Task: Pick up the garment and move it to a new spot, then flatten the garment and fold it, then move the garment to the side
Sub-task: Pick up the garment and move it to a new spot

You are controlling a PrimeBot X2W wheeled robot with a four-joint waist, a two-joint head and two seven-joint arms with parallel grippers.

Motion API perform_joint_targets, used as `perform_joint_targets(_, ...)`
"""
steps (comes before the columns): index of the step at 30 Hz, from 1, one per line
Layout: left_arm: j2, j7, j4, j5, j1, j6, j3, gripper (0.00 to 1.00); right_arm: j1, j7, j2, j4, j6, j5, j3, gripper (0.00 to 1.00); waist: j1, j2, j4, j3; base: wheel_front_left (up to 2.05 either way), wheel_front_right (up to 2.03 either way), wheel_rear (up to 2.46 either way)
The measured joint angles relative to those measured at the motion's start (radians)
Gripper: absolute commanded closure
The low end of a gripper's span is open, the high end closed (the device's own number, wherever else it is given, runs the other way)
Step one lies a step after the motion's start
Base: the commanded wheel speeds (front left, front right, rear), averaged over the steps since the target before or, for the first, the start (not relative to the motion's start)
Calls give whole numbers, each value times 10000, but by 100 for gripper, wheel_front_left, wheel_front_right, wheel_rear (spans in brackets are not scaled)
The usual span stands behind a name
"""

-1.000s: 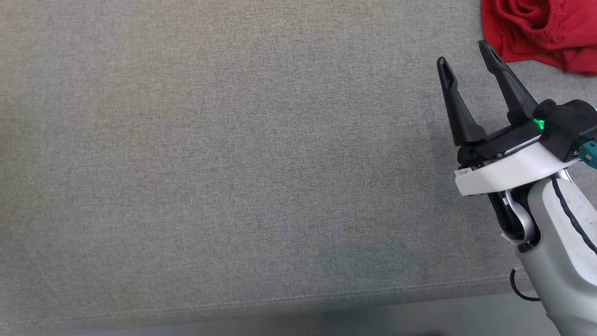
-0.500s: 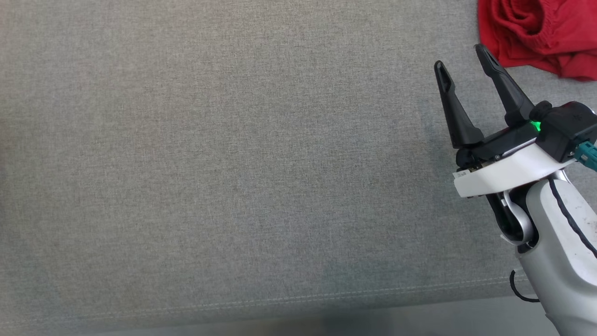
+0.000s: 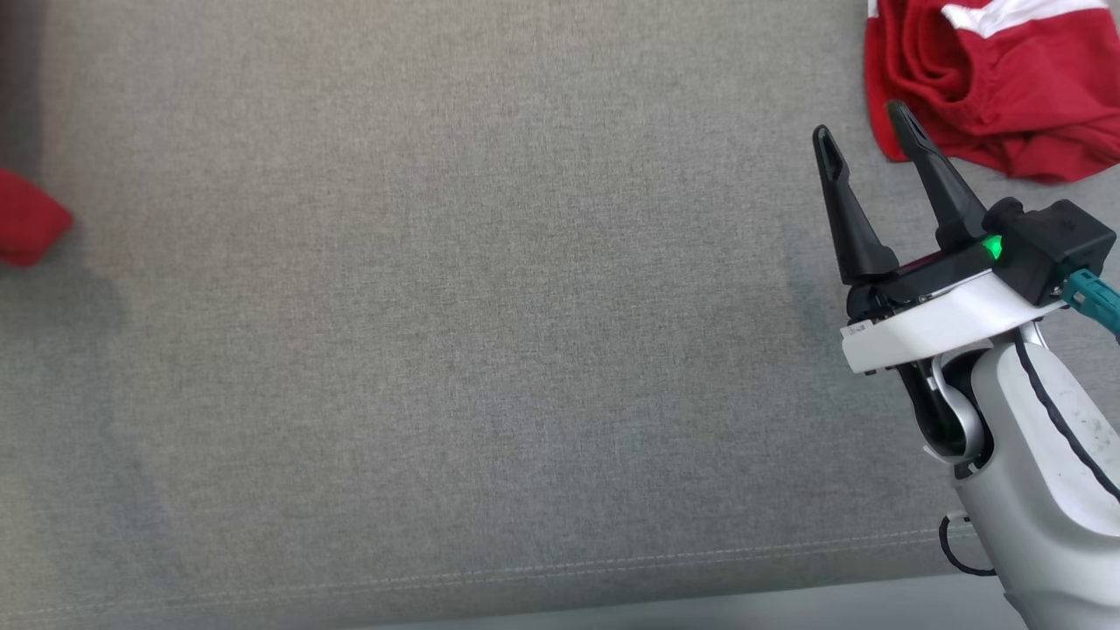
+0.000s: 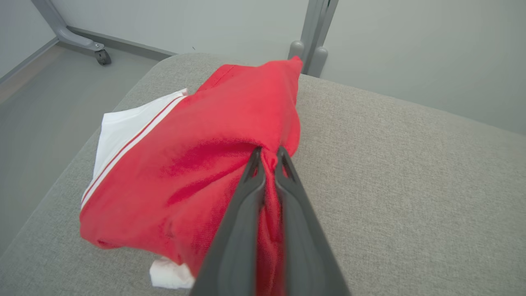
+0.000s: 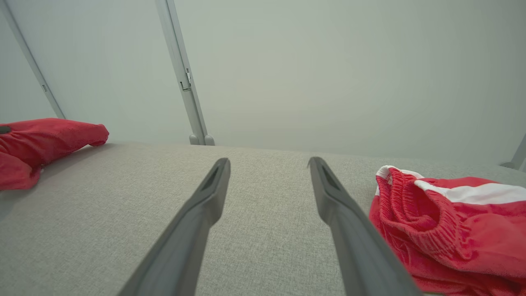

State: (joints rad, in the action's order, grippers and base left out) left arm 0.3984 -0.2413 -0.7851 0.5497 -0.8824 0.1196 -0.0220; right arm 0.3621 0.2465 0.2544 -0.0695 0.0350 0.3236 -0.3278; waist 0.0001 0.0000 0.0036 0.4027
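No readable text, wrist label [image 3: 863, 330] too blurred

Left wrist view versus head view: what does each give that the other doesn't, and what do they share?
Left wrist view: the left gripper shut on a fold of a red garment with a white side panel, and a wheeled frame leg on the floor. Head view: the right gripper, open, near a second red garment. Shared: the grey cushion, and probably the held garment, a red patch at the head view's left edge.
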Motion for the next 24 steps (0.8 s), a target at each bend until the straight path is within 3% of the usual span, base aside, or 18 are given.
perform_joint_targets(7, -426, 320, 554, -184, -3, 100, 1057, 100, -299, 40, -201, -378, 0, 322, 234, 0, 0, 0, -56, -808, 0, 0, 0)
perform_joint_targets(14, -1432, 313, 1768, 63, -10, 119, 2949, 100, -697, 81, -476, -683, 82, 477, 316, 0, -1, 1, -174, -1701, 0, 0, 0)
perform_joint_targets(20, -2527, 146, 2986, 1528, -6, 119, 4084, 100, -1018, 81, -663, -683, 90, 564, 502, 0, -1, 0, -388, -2441, 0, 0, 0)
perform_joint_targets(24, -3214, -40, 3511, 3164, -5, 119, 3800, 100, -1183, 81, -690, -679, 174, 566, 527, 0, -1, 0, -655, -2806, 0, 0, 0)
